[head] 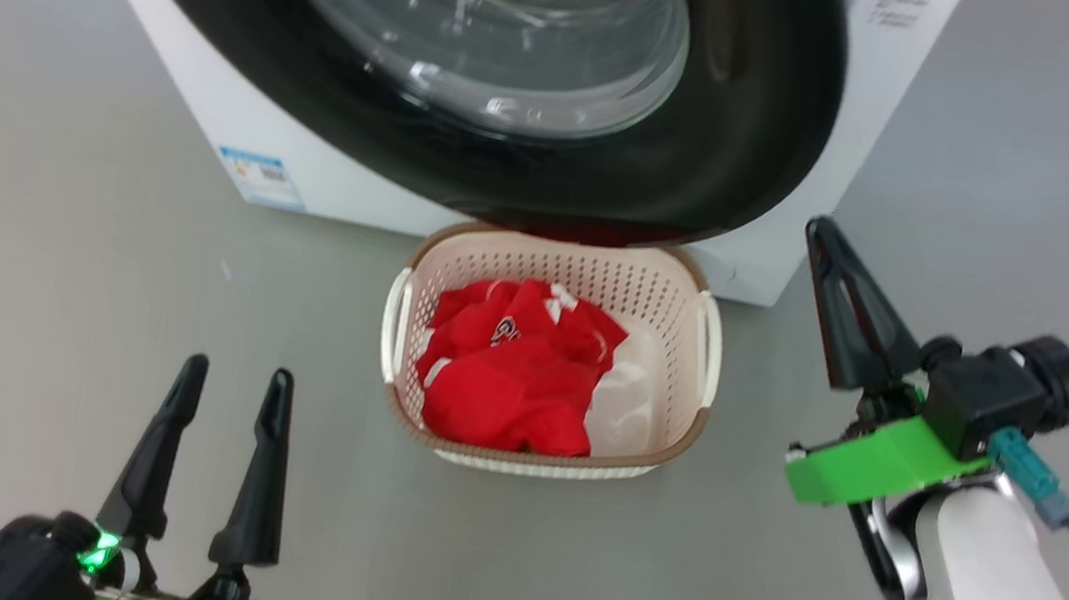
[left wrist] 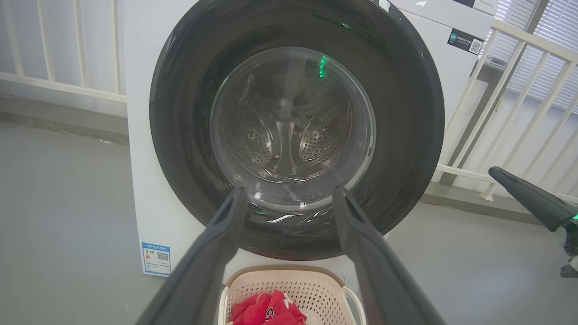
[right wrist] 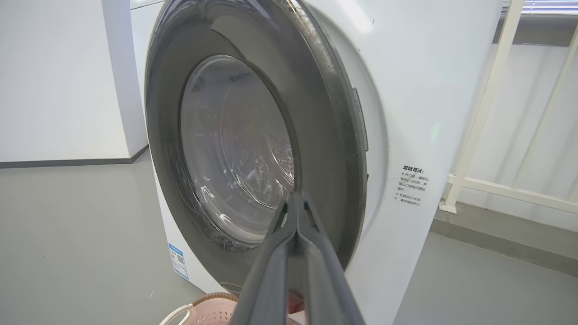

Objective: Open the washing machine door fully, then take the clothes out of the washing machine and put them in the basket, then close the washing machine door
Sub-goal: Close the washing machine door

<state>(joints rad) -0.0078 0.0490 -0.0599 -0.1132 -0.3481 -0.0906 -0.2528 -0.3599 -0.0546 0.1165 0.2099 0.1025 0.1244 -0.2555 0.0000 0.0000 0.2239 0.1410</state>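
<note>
With clothes (head: 510,378) lying in basket (head: 658,279) at frame centre, left gripper (head: 239,370) spread lower left, right gripper (head: 819,232) pressed together empty at right, could leave washing machine door (head: 734,142) up top unlatched if pushed glancingly.

One washing machine (head: 336,187), one door (head: 744,143), one basket (head: 558,268), one garment (head: 505,382), two claws: left claw (head: 239,370), right claw (head: 822,234)

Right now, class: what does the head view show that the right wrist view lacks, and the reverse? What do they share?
Head view adds: the clothes lying inside the basket, and the open left gripper. Right wrist view adds: a white railing. Shared: the closed washing machine door, the blue sticker, the printed notice on the front of the washing machine, the shut right gripper.
</note>
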